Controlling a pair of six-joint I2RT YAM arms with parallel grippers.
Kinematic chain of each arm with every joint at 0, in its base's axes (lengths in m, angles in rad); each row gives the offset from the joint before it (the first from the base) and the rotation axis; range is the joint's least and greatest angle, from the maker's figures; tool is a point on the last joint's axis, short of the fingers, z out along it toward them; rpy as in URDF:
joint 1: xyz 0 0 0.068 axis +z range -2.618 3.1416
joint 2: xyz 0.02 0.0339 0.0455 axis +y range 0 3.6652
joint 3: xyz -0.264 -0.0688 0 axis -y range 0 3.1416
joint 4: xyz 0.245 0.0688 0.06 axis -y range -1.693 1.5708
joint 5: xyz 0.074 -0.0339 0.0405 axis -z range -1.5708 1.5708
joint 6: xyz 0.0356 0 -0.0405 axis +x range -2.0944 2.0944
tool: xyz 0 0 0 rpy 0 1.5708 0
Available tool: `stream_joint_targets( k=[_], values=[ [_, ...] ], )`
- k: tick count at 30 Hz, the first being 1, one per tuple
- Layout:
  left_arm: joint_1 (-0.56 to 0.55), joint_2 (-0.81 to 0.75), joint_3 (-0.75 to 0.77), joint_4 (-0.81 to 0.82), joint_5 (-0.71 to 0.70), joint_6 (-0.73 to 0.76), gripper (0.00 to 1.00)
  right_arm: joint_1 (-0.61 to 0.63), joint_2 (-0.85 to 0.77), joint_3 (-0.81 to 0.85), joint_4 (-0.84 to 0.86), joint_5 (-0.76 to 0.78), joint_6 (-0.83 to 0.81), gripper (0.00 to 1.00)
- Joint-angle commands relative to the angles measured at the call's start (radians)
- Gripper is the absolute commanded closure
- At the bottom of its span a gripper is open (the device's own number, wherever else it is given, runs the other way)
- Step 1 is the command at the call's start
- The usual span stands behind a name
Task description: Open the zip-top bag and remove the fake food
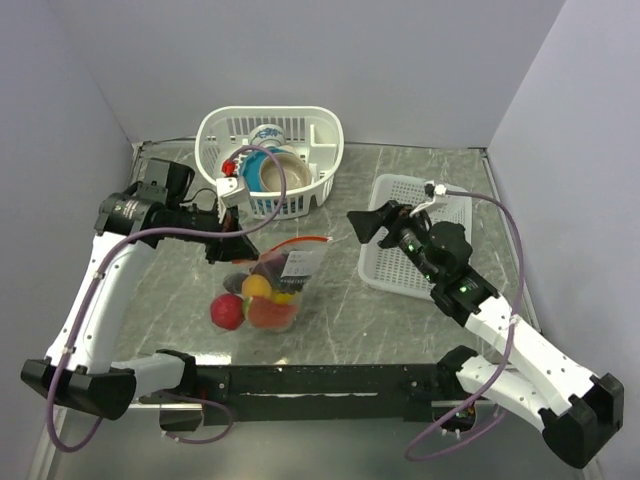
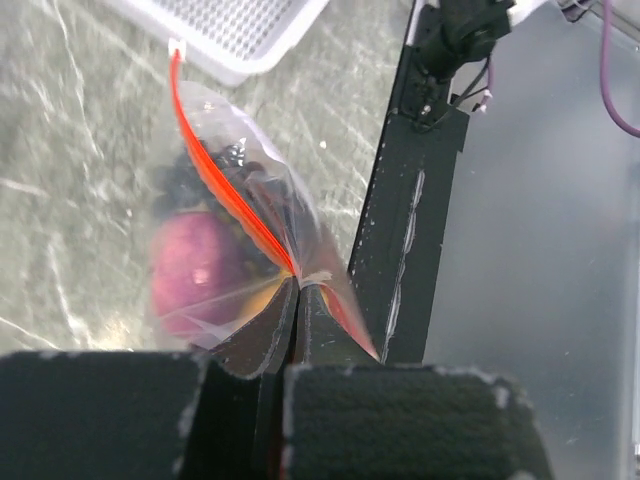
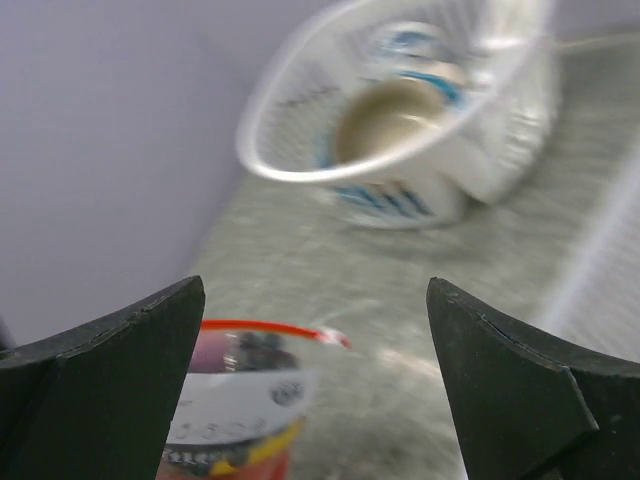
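In the right wrist view we see the white basket [image 3: 300,150] and its bowls [image 3: 395,115] only as a blur. The bottom edge cuts off the zip-top bag [image 3: 245,400], and a finger of the right gripper [image 3: 315,287] covers one side of it. In the left wrist view the left gripper [image 2: 297,305] hides the pinched bag corner; we cannot identify most fake food [image 2: 200,270] through the plastic.
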Motion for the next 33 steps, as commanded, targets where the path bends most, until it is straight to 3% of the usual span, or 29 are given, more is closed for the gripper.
stream_joint_targets(
  k=[1,10,16,23,26,27,31,33],
  values=[
    [-0.029,-0.068,0.120,-0.060,0.066,0.031,0.99,0.015,0.076,-0.059,0.352,-0.354,-0.011,0.00],
    [-0.055,-0.097,0.224,-0.049,0.061,-0.048,0.99,0.031,0.119,-0.231,0.730,-0.602,0.112,0.00],
    [-0.064,-0.099,0.224,-0.013,0.066,-0.097,0.99,0.029,0.200,-0.254,0.947,-0.626,0.233,0.01],
    [-0.067,-0.107,0.232,-0.014,0.040,-0.106,0.99,0.032,0.324,-0.255,1.097,-0.667,0.327,0.10],
    [-0.067,-0.113,0.224,-0.016,0.032,-0.103,0.99,0.034,0.327,-0.255,1.082,-0.669,0.318,0.23],
    [-0.067,-0.117,0.221,-0.013,0.032,-0.103,0.99,0.034,0.327,-0.252,1.074,-0.669,0.313,0.37],
    [-0.067,-0.128,0.178,0.001,0.028,-0.103,0.99,0.032,0.311,-0.229,1.010,-0.665,0.296,0.67],
    [-0.067,-0.139,0.151,0.026,0.008,-0.103,0.99,0.034,0.292,-0.222,0.970,-0.644,0.286,1.00]
  ],
)
